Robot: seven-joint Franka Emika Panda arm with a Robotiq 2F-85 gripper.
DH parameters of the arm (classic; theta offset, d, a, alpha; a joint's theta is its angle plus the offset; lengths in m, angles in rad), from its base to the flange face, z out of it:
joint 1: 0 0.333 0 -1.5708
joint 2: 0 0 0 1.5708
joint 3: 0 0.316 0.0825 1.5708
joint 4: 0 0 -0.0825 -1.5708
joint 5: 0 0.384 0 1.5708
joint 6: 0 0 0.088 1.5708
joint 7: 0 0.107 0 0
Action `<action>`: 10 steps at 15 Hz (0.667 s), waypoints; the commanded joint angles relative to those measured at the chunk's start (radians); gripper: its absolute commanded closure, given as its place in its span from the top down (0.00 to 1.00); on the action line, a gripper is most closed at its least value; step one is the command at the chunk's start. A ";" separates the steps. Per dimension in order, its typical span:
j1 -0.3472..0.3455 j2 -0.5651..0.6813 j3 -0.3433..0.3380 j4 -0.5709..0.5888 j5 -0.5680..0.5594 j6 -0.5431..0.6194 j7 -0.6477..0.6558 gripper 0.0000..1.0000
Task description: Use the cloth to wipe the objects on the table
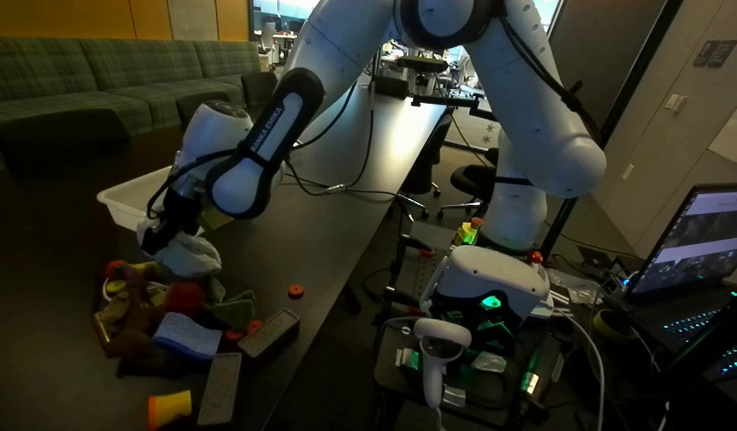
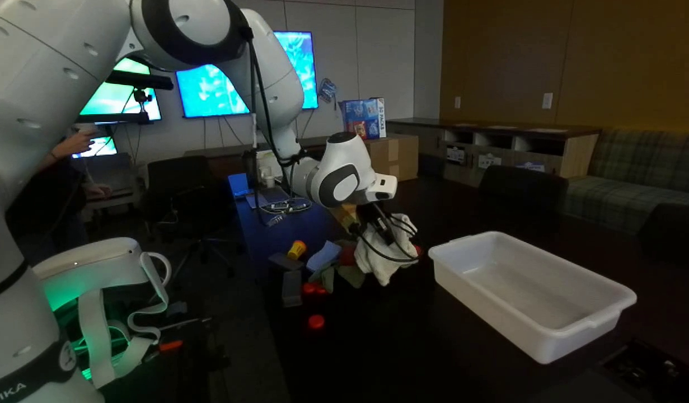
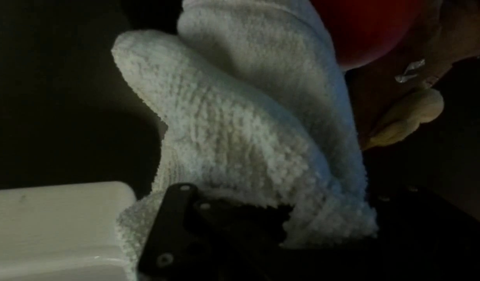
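Observation:
A white fluffy cloth (image 1: pixel 191 257) hangs from my gripper (image 1: pixel 173 226) in both exterior views, bunched and folded (image 2: pixel 372 262). In the wrist view the cloth (image 3: pixel 232 128) fills the middle, and my gripper (image 3: pixel 298 210) is shut on it; the fingertips are mostly hidden by cloth and darkness. The cloth is over the far end of a pile of objects on the dark table (image 1: pixel 266 239). The pile holds a red ball (image 1: pixel 184 297), a brown soft toy (image 1: pixel 138 326), a blue sponge (image 1: pixel 187 336) and a green cloth piece (image 1: pixel 233 312). The red ball (image 3: pixel 364 31) is beside the cloth.
A white bin (image 2: pixel 490 296) stands on the table beside the gripper. Two grey blocks (image 1: pixel 218 389) (image 1: pixel 271 333), a yellow-orange cup (image 1: pixel 170 408) and a red disc (image 1: pixel 296 291) lie near the table's edge. Chairs (image 2: pixel 523 190) stand along the far side.

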 commanded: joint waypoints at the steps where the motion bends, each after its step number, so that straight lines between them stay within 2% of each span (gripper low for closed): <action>1: -0.099 -0.212 0.039 -0.237 0.021 -0.021 -0.081 0.01; 4: -0.125 -0.335 -0.017 -0.405 0.012 -0.020 -0.081 0.01; 5: -0.117 -0.377 -0.055 -0.461 0.003 -0.025 -0.069 0.01; 7: -0.075 -0.442 -0.154 -0.570 -0.036 -0.033 -0.038 0.01; 10: 0.047 -0.476 -0.342 -0.690 -0.154 -0.040 0.042 0.01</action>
